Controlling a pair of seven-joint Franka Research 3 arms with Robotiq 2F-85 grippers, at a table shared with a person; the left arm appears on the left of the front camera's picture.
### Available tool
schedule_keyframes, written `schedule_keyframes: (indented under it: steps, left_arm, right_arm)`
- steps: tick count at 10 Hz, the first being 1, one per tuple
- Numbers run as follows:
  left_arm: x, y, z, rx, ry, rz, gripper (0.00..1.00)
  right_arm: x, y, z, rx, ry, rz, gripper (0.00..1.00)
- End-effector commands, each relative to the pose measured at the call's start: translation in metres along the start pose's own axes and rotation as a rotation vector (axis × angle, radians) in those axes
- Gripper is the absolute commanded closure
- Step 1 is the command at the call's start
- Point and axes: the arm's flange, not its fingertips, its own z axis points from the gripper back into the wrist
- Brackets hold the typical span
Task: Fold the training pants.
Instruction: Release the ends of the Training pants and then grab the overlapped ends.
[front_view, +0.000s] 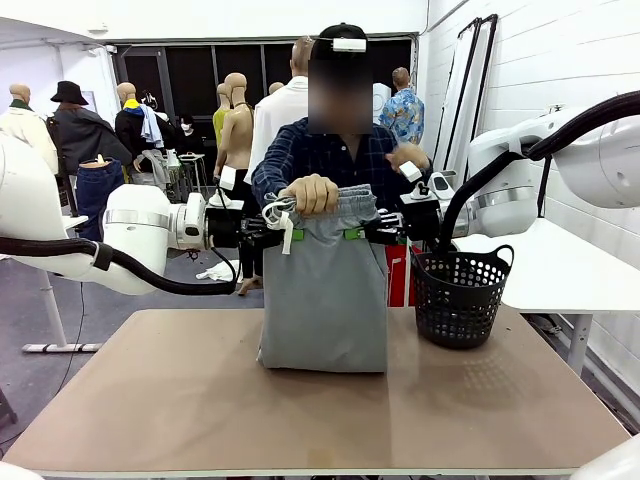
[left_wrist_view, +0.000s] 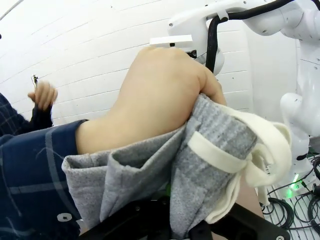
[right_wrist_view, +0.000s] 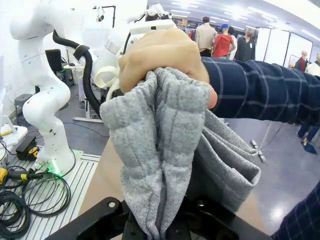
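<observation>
- Your left gripper (front_view: 293, 235) is clamped on the training pants (front_view: 322, 300) just under the waistband, on the side where the white drawstring (front_view: 277, 214) hangs. The left wrist view shows grey ribbing bunched between the jaws.
- Your right gripper (front_view: 354, 233) is clamped on the other side of the same waistband, with cloth gathered between the jaws.
- The pants span the gap between the two grippers and hang straight below them. Their long axis is vertical and the lower end is slumped on the table (front_view: 150, 400).
- The person's hand (front_view: 312, 193) grips the waistband just above both grippers and between them. Neither arm is the nearer.
- Judgement: the fold depends on laying the waistband down over the cloth beneath, once that hand lets go.
- A black basket (front_view: 460, 300) stands beyond the right gripper, apart from the cloth.
- No brand, label or writing is legible on the pants.
</observation>
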Motion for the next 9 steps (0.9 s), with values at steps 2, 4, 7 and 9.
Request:
schedule_keyframes:
  steps: [2,4,7,9]
  left_arm:
    - [-0.002,-0.0017,0.0016,0.018,-0.023,-0.012,1.0]
    - [-0.002,-0.0017,0.0016,0.018,-0.023,-0.012,1.0]
    - [-0.002,-0.0017,0.0016,0.018,-0.023,-0.012,1.0]
    - [-0.002,-0.0017,0.0016,0.018,-0.023,-0.012,1.0]
  right_arm:
    - [0.0017,0.0005,-0.0004,0.004,-0.003,0.001,1.0]
    - [0.0017,0.0005,-0.0004,0.004,-0.003,0.001,1.0]
    - [0.0017,0.0005,-0.0004,0.004,-0.003,0.001,1.0]
    - [0.0017,0.0005,-0.0004,0.004,-0.003,0.001,1.0]
